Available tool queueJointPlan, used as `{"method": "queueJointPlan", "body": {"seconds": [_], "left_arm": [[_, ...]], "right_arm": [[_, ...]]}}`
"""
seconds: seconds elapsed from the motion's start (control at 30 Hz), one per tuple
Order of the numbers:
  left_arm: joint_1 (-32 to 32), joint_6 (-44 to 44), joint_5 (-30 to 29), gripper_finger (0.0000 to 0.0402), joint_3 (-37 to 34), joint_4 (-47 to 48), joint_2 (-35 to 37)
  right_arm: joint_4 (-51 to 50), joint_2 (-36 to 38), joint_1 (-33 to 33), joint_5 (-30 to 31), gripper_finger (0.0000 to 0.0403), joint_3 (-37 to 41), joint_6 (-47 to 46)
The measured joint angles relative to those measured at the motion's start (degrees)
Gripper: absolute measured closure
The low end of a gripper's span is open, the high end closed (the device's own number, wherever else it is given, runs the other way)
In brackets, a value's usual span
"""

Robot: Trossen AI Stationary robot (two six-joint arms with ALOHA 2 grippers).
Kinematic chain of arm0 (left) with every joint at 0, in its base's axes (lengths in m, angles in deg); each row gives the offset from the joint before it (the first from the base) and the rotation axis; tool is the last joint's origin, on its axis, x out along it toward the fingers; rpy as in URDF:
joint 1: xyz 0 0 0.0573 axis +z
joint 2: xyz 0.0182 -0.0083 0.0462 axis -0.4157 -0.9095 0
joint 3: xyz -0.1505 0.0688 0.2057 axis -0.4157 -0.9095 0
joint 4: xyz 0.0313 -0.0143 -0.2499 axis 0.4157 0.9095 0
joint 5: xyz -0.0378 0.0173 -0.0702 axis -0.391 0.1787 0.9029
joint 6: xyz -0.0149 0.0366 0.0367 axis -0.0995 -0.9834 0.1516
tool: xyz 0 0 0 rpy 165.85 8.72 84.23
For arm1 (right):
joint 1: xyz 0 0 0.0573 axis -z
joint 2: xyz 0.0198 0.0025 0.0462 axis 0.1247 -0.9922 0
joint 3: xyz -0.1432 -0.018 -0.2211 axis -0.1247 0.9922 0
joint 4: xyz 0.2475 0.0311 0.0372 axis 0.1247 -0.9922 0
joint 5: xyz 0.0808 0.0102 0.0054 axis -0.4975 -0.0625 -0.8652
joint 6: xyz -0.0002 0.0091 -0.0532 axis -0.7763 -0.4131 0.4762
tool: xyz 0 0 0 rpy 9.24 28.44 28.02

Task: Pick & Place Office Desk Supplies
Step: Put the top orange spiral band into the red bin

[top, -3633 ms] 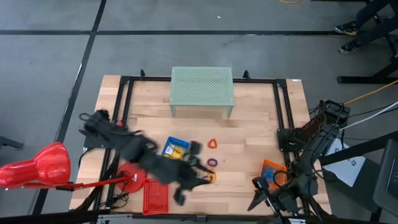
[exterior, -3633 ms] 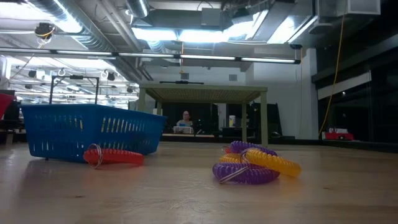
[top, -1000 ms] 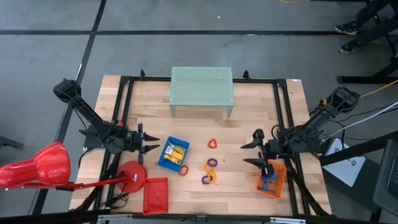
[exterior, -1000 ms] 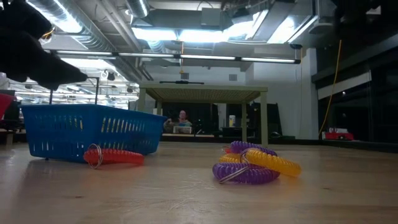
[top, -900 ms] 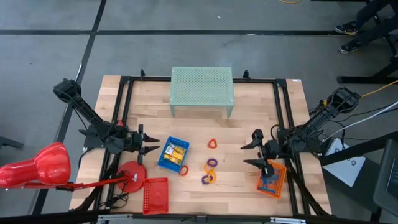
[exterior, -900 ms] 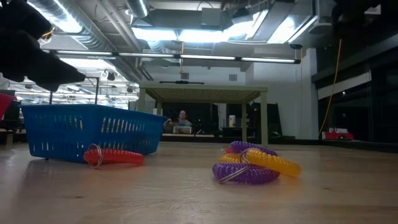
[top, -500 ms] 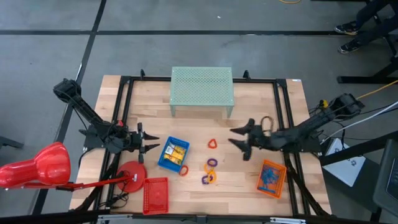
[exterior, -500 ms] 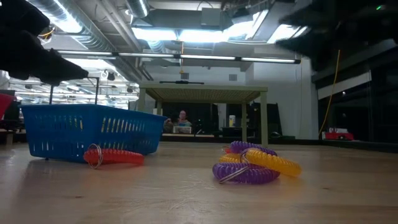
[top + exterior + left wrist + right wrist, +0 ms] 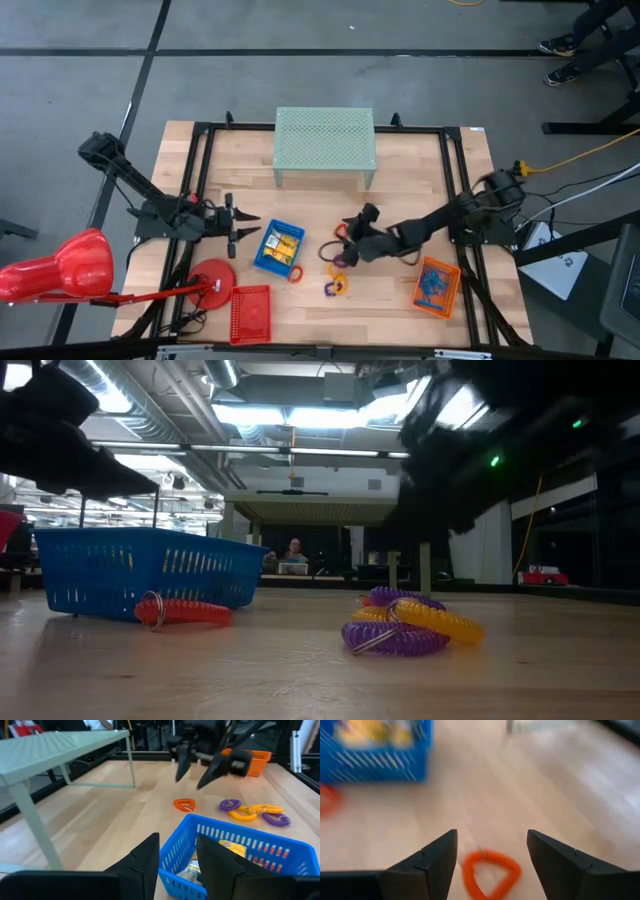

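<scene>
Hovering near the table's left edge, the left gripper [image 9: 243,232] holds nothing, its fingers slightly parted just beside the blue basket [image 9: 279,247] of yellow packets [image 9: 284,240]. Toward the middle, the right gripper [image 9: 345,240] spreads wide and empty above the orange loop [image 9: 492,873], with purple and yellow loops [image 9: 337,274] nearer the front edge.

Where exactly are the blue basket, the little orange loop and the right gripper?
blue basket [image 9: 279,246]: high view, on its yellow-filled middle.
orange loop [image 9: 491,875]: right wrist view, on its coiled edge.
right gripper [image 9: 491,851]: right wrist view, on the gap midway between its open fingertips.
</scene>
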Motion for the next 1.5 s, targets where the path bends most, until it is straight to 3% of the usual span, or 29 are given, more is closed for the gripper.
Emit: {"method": "queueJointPlan", "body": {"seconds": [0.17,0.47,0.83,1.13,1.5], "left_arm": [[1.07,0.59,2.32,0.0274,0.0,0.24,0.0],[1.05,1.8,2.93,0.0274,0.0,1.27,0.02],[1.05,3.1,3.96,0.0274,0.0,1.49,0.0],[1.05,2.67,4.03,0.0274,0.0,1.49,0.01],[1.05,2.88,4.09,0.0274,0.0,1.49,0.01]], "right_arm": [[-16.51,-4.3,0.88,-0.86,0.016,-7.58,-2.38],[-21.79,-4.82,0.93,-7.18,0.016,-9.25,-4.98],[-21.79,-5.15,0.66,-7.79,0.016,-9.23,-5.1],[-17.95,-5.15,0.64,-11.96,0.0163,-9.23,-3.65],[-16.08,-8.92,0.8,-13.0,0.0228,-9.45,-5.2]]}}
